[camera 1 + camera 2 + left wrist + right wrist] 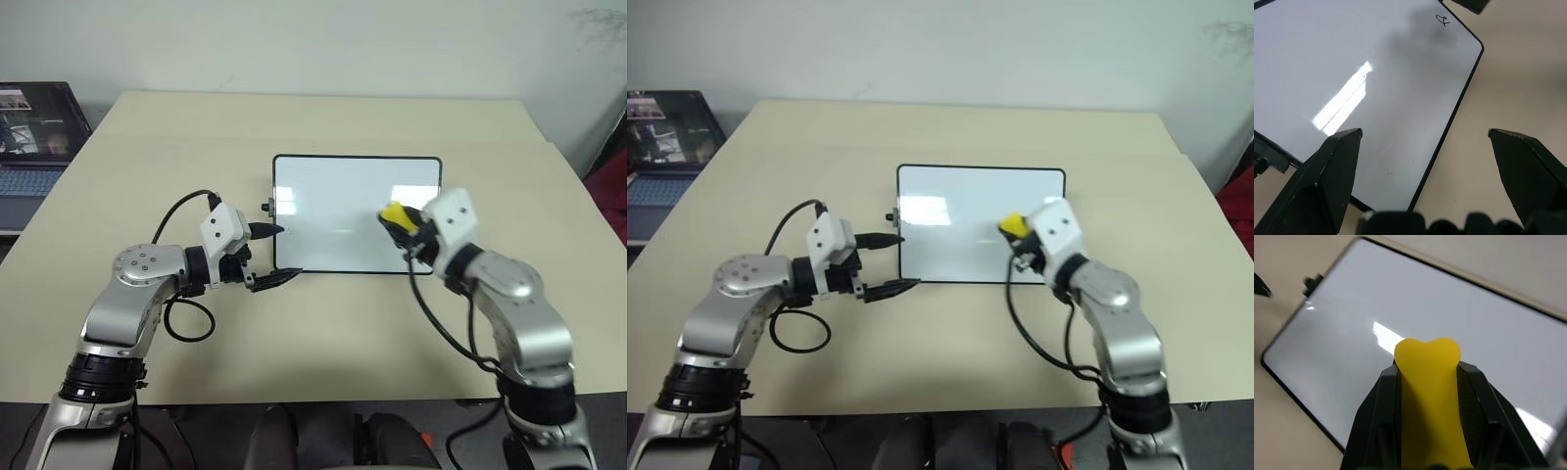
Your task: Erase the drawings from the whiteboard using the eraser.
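The whiteboard (343, 201) lies flat in the middle of the beige table. My right gripper (400, 223) is shut on the yellow eraser (392, 212) and hovers over the board's near right part; the eraser (1430, 391) sticks out between the two black fingers. One of the drawings, a small black squiggle (1443, 20), shows near the board's near right corner. The board's other visible surface looks blank. My left gripper (290, 253) stands open at the board's near left corner, its fingers (1334, 166) apart with nothing between them.
An open laptop (34, 137) sits beyond the table's left edge. A dark red object (612, 186) stands past the right edge. Bare tabletop (196, 137) surrounds the board, and black cables loop beside both wrists.
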Action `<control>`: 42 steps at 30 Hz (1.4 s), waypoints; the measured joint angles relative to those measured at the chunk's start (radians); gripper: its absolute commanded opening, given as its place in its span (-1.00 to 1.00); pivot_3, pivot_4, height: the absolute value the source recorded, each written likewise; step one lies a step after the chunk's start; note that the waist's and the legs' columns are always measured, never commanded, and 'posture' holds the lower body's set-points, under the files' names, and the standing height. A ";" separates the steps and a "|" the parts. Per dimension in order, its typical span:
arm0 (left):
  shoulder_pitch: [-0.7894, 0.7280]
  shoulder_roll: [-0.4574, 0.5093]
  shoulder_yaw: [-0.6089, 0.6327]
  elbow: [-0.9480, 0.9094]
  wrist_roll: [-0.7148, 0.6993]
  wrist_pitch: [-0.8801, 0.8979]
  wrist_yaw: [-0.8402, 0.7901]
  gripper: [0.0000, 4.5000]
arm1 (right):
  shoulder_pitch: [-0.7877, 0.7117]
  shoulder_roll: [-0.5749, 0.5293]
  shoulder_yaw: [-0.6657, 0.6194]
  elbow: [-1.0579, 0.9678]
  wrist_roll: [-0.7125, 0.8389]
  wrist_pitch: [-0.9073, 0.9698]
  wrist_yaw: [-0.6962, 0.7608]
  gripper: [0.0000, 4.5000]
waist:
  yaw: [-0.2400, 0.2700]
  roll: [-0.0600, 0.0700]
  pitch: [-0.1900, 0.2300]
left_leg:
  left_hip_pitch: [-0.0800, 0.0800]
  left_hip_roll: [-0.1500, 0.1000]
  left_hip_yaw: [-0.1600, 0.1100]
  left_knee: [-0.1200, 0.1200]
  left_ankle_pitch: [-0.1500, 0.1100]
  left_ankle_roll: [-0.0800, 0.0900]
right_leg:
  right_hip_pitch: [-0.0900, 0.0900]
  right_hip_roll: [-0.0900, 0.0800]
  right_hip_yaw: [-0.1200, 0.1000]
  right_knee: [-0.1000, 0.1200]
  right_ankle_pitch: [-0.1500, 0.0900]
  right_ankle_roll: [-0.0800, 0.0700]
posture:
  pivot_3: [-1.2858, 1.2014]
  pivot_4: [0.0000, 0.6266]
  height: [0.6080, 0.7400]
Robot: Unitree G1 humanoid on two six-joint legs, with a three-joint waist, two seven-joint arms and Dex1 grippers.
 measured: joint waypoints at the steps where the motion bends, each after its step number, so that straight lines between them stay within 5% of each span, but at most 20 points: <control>1: 0.000 -0.002 -0.002 -0.012 -0.001 0.001 0.001 1.00 | 0.050 -0.004 -0.025 -0.039 0.011 0.008 -0.003 -0.47 | 0.000 0.000 0.000 | 0.000 0.000 0.000 0.000 0.000 0.000 | 0.000 0.000 0.000 0.000 0.000 0.000 | 0.03 -0.52 1.00; 10: -0.012 -0.020 -0.013 -0.026 -0.004 0.008 0.008 1.00 | 0.338 -0.014 -0.148 -0.166 0.076 -0.085 -0.037 -0.47 | -0.006 0.001 0.000 | 0.002 0.000 0.000 0.000 0.000 0.000 | 0.002 0.001 0.000 0.002 -0.002 0.004 | 0.03 -0.52 1.00; 19: -0.009 -0.024 -0.035 -0.047 -0.004 0.019 0.023 1.00 | 0.428 -0.115 -0.123 -0.081 0.032 -0.187 -0.057 -0.47 | -0.003 0.000 0.000 | 0.002 -0.001 0.000 0.001 0.000 0.000 | 0.003 0.001 -0.001 0.002 -0.002 0.004 | 0.03 -0.52 1.00; 28: 0.009 -0.028 -0.039 -0.071 -0.003 0.023 0.029 1.00 | 0.082 -0.121 -0.040 0.040 0.025 -0.155 -0.125 -0.47 | -0.005 0.001 0.001 | 0.003 0.000 0.000 0.001 0.000 0.000 | 0.004 0.003 0.000 0.002 -0.001 0.003 | 0.03 -0.52 1.00; 42: 0.007 -0.020 -0.039 -0.089 -0.004 0.043 0.035 1.00 | -0.182 -0.044 0.050 0.447 -0.063 -0.284 -0.262 -0.47 | -0.002 0.002 0.001 | 0.002 0.000 0.002 0.002 0.000 0.000 | 0.003 0.002 0.001 0.001 0.000 0.000 | 0.03 -0.52 1.00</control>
